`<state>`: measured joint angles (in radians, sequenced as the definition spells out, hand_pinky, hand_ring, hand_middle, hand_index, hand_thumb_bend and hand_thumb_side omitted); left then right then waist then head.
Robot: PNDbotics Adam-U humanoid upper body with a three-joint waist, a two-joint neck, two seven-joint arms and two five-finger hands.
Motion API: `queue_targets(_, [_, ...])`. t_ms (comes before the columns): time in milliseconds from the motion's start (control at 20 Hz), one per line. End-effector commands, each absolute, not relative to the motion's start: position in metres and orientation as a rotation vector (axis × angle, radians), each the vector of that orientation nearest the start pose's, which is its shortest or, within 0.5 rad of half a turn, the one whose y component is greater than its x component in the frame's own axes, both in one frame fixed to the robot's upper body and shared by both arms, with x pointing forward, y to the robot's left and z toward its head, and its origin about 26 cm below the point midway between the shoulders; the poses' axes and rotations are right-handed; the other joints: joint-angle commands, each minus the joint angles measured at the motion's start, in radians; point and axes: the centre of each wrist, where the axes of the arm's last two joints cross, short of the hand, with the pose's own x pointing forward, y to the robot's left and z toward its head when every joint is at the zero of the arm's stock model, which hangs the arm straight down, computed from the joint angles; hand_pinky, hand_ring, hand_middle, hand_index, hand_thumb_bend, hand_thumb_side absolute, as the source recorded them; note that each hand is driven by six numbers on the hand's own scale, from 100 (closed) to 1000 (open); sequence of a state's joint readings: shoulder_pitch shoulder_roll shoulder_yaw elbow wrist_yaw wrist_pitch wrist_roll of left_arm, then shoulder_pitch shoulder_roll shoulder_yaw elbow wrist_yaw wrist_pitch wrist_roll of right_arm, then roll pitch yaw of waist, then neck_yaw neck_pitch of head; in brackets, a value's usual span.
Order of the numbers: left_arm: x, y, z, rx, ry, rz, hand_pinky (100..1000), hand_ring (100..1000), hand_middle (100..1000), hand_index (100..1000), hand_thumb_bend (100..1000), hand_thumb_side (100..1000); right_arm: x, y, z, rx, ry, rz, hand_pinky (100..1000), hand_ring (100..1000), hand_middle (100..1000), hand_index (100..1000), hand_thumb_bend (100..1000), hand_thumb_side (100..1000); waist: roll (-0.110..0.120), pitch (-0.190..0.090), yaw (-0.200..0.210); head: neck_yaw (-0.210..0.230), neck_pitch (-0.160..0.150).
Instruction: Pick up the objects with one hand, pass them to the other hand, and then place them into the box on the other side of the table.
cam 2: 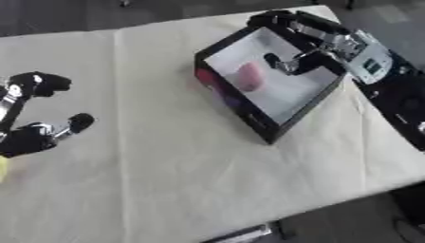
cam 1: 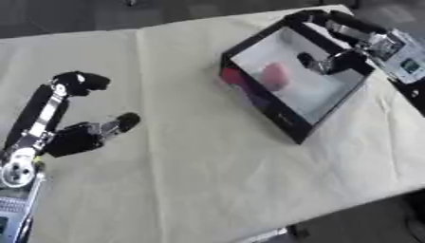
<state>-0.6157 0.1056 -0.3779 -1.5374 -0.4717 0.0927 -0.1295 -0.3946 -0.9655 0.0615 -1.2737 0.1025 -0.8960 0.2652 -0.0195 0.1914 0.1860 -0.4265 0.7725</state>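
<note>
My view down on the table point(cam 1: 191, 156), covered in pale cloth; a black-walled box point(cam 1: 291, 121) with a pale floor sits toward the far right corner; a pink rounded object point(cam 1: 275, 76) lies inside it, near the box's left wall, with something red point(cam 1: 232, 76) just beside it at that wall. I judge this object's transfer done, since it rests in the box and neither hand carries it; a yellow object shows at the cloth's left edge, below my left hand, so that is still to be moved. My right hand point(cam 1: 328, 62) hangs over the box's far side, fingers open, holding nothing that I can see, apart from the pink object; my left hand point(cam 1: 79, 135) rests near the table's left edge, fingers spread and relaxed, empty.
</note>
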Motion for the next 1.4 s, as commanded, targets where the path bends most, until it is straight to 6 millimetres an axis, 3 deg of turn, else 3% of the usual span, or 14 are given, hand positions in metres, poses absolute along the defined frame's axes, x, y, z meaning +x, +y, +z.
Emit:
queue_targets(50, [0.365,0.104,0.166,0.214,-2.007,-1.015,811,764,645,745,778,618,0.341,-0.480,0.217,-0.624,-2.040,1.571,998,954,941,1000,100,317,0.005,-0.036,0.000,0.003,-0.002])
queue_targets(350, [0.365,0.106,0.168,0.225,-2.013,-0.999,810,763,644,744,774,612,0.341,-0.476,0.211,-0.610,-2.080,1.494,1000,969,959,1000,100,211,0.005,-0.038,0.003,0.013,-0.002])
queue_targets(500, [0.367,0.111,0.171,0.249,-2.020,-0.973,809,763,645,744,750,605,0.342,-0.463,0.209,-0.487,-2.115,1.405,1000,989,986,1000,100,203,0.008,-0.039,0.006,0.048,-0.002])
queue_targets(650, [0.370,0.121,0.177,0.303,-2.022,-0.945,809,765,658,748,714,608,0.342,-0.448,0.221,-0.324,-2.139,1.343,1000,1000,1000,1000,100,240,0.013,-0.042,0.009,0.090,-0.002])
queue_targets(950, [0.386,0.166,0.192,0.486,-1.930,-0.975,826,787,718,789,674,606,0.335,-0.440,0.250,-0.024,-2.139,1.222,1000,1000,1000,1000,100,305,0.026,-0.051,0.014,0.133,-0.002])
queue_targets(1400, [0.400,0.229,0.213,0.584,-1.763,-0.999,839,796,719,791,710,582,0.328,-0.438,0.261,0.106,-2.111,1.140,1000,1000,1000,1000,100,368,0.039,-0.056,0.024,0.171,-0.002])
